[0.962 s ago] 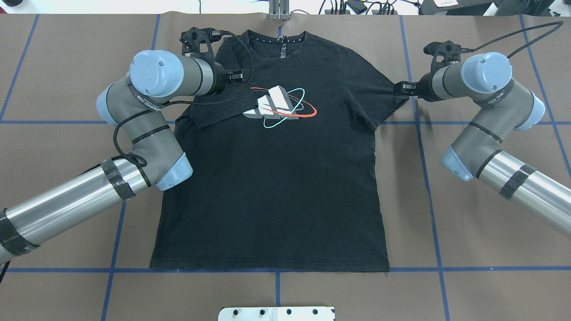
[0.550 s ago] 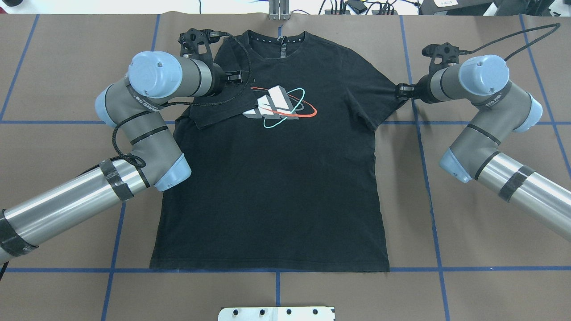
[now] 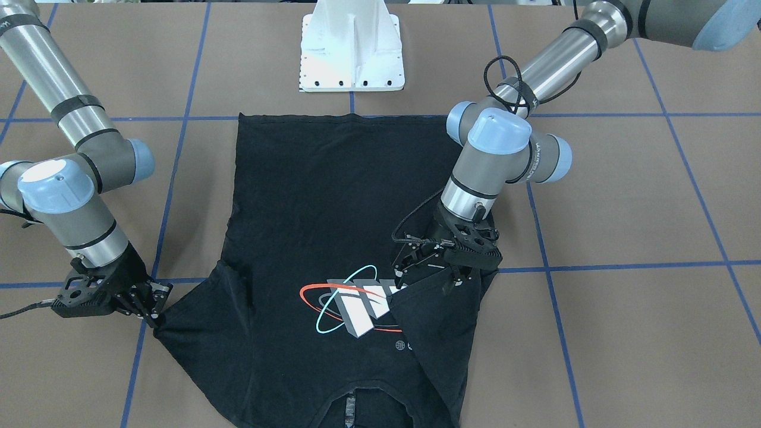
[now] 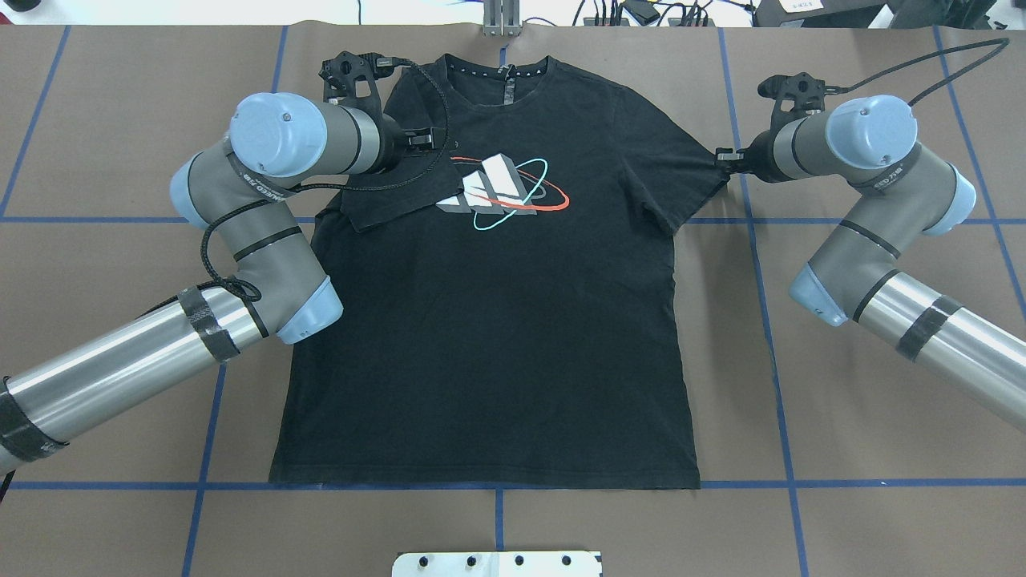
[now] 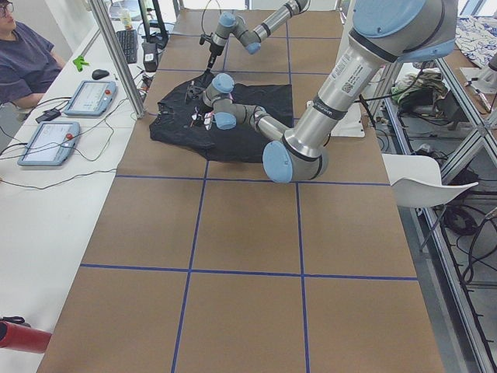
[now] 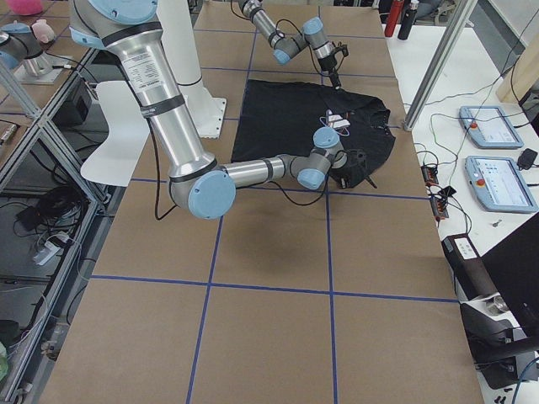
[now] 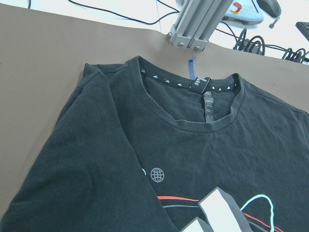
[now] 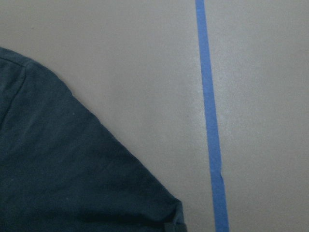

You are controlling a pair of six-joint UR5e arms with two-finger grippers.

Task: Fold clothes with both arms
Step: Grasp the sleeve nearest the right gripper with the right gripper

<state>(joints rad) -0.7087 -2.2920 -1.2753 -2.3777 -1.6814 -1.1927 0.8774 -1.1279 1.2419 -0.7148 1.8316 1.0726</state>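
Note:
The black T-shirt [image 4: 497, 336] lies flat, print up, collar at the far edge; it also shows in the front view [image 3: 333, 196]. Its left sleeve [image 4: 393, 196] is folded inward over the chest, touching the print [image 4: 501, 191]. My left gripper [image 4: 429, 144] hovers just above that folded sleeve with its jaws spread and empty [image 3: 425, 278]. My right gripper [image 4: 724, 160] is at the outer tip of the right sleeve [image 4: 681, 172], low on the table, and looks pinched on its hem [image 3: 153, 312]. The right wrist view shows only the sleeve corner [image 8: 58, 174].
The white pedestal base [image 3: 352, 53] stands beyond the shirt's hem on the robot's side. An aluminium post [image 7: 193, 24] and cables sit just past the collar. Blue tape lines [image 8: 210, 121] cross the brown table. An operator [image 5: 27, 58] sits beside tablets at the far side.
My left gripper barely moved, still open over the folded sleeve. My right gripper's jaws narrowed onto the right sleeve tip; the arm barely shifted.

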